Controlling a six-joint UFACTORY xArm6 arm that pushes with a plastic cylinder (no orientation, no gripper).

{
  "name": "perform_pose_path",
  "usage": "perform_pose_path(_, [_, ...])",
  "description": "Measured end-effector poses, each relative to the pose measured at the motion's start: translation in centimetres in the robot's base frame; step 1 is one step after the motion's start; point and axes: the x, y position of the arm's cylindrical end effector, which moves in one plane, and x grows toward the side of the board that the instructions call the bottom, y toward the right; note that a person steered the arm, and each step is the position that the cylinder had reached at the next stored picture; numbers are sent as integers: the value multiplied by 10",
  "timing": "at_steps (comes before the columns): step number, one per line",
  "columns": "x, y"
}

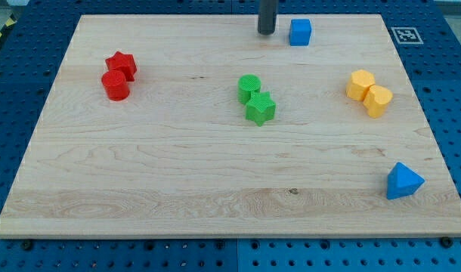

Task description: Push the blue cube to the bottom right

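Observation:
The blue cube (299,32) sits on the wooden board (177,174) near the view's top edge, right of centre. My tip (266,32) is just to the cube's left, with a small gap between them. A blue triangular block (403,181) lies near the board's bottom right corner.
A red star (122,64) and a red cylinder (115,85) touch at the view's left. A green cylinder (249,88) and a green star (261,108) touch at the centre. Two yellow blocks (360,85) (378,100) sit at the right. A marker tag (405,34) is at the top right.

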Motion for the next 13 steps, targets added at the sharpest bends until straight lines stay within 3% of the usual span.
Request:
perform_pose_path(2, [-20,58])
perform_pose_path(5, [2,64])
perform_pose_path(10, [115,62])
perform_pose_path(13, [147,34])
